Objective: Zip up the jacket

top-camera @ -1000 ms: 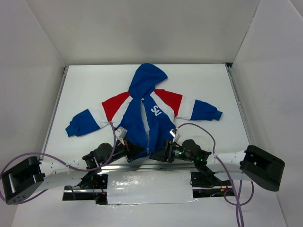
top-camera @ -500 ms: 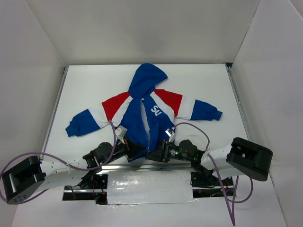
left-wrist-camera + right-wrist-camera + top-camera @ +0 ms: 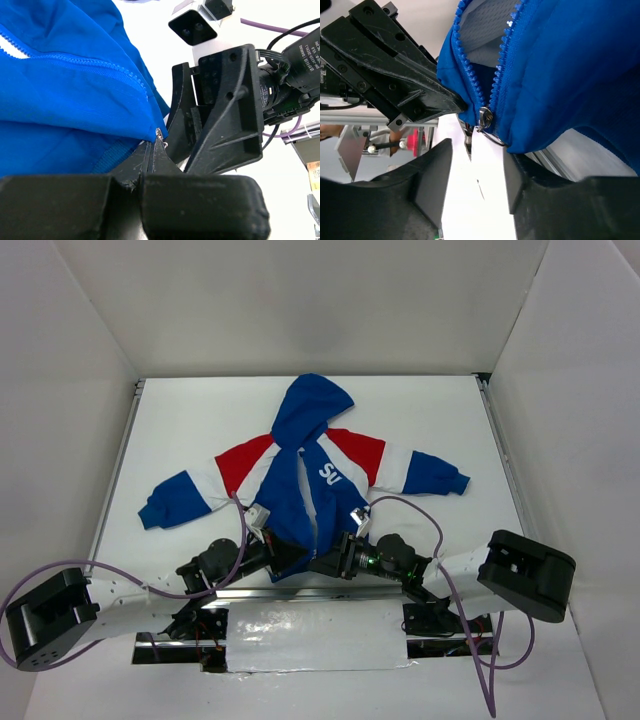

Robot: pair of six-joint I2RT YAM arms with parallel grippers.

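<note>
Lab test cell: plain white walls (image 3: 300, 300) around white table (image 3: 440, 420)

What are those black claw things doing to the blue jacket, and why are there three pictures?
They are two robot arms, each ending in a two-finger pincher called a gripper. The wide picture comes from a camera above and behind them. The other two come from small cameras on the wrists, so the fingers look huge. On the white table lies a small blue jacket with red and white bands, its zip undone. The left gripper is shut, pinching the jacket's bottom edge. The right gripper is open, with the metal zip slider just ahead of the gap between its fingers; it holds nothing.
</note>
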